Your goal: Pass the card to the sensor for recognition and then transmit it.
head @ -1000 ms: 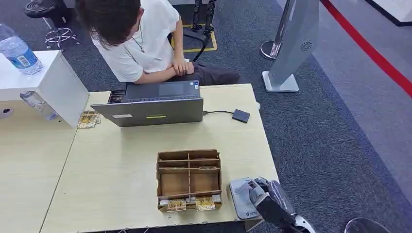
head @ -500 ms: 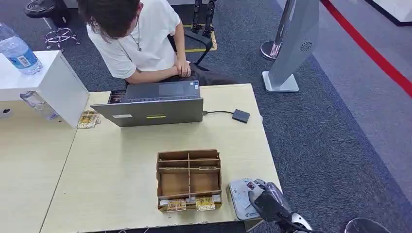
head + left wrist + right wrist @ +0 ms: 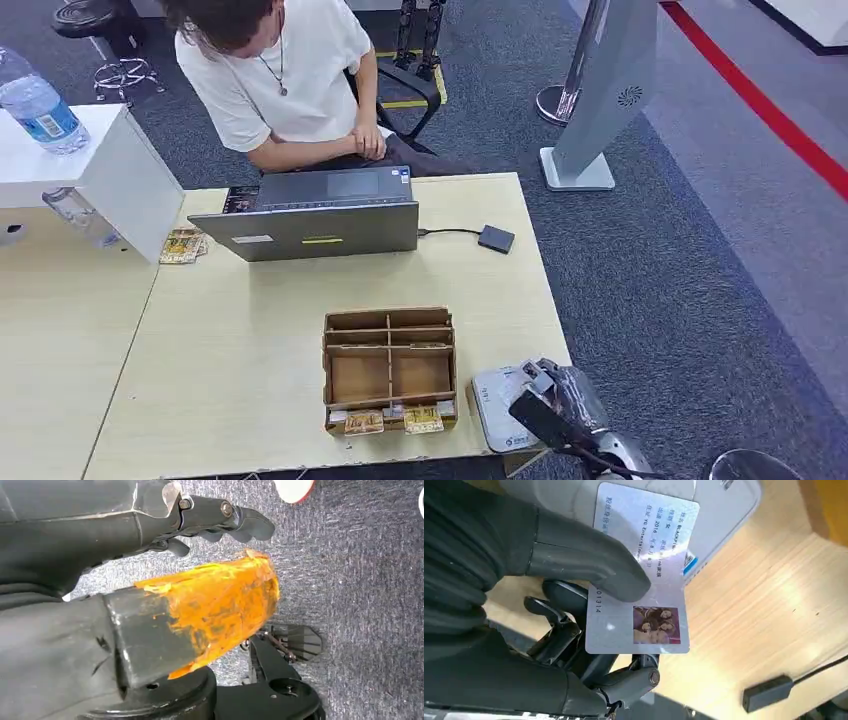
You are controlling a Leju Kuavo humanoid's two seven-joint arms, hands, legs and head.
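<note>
- my right hand [image 3: 553,398] sits at the near right corner of the table [image 3: 230,380], my arm coming up from below; my thumb [image 3: 589,562] presses the card [image 3: 644,575] down against my darker fingers [image 3: 574,650], so the card is pinched flat.
- the card lies over the white sensor [image 3: 497,410], printed face and small photo toward my wrist camera; i cannot tell whether it touches the sensor's top.
- my left hand [image 3: 220,520] hangs over the grey carpet, its dark fingers held out open with nothing in them.
- just left of the sensor stands a wooden card box [image 3: 389,368], with cards in its nearest slots.
- farther off, a laptop [image 3: 310,215] with a cable to a small black box [image 3: 496,238].
- beyond the table a person [image 3: 290,80] sits, forearm across the lap.
</note>
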